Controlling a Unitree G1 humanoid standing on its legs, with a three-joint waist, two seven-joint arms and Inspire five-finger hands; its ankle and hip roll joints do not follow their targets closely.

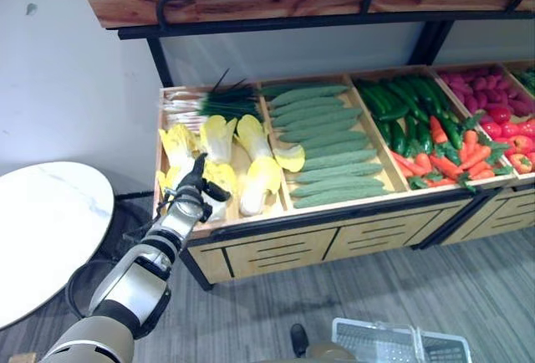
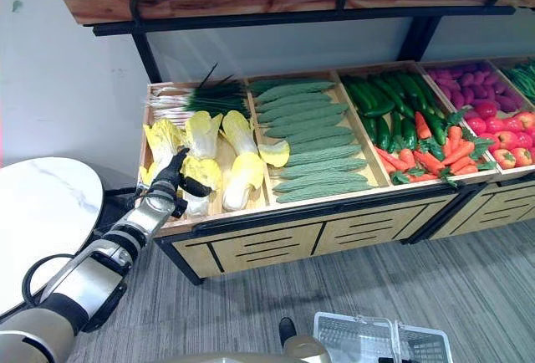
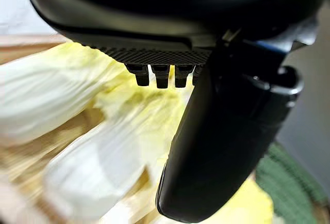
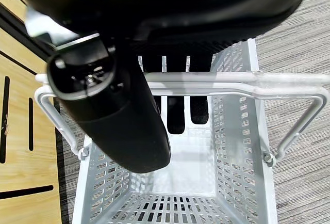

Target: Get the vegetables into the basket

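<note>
Napa cabbages [image 1: 219, 155] lie in the leftmost bin of the lower shelf [image 1: 334, 212], beside the cucumbers [image 1: 328, 145]. Left hand [image 1: 198, 186] hovers at the bin's front edge over the nearest cabbage, fingers straight and apart, thumb out, holding nothing. Scallions [image 1: 205, 104] sit behind the cabbages. Right hand [image 4: 175, 105] hangs low with fingers curled round the wire handle of the grey basket [image 4: 237, 182], which sits empty over the floor. White round tabletop [image 1: 46, 229] stands well left.
</note>
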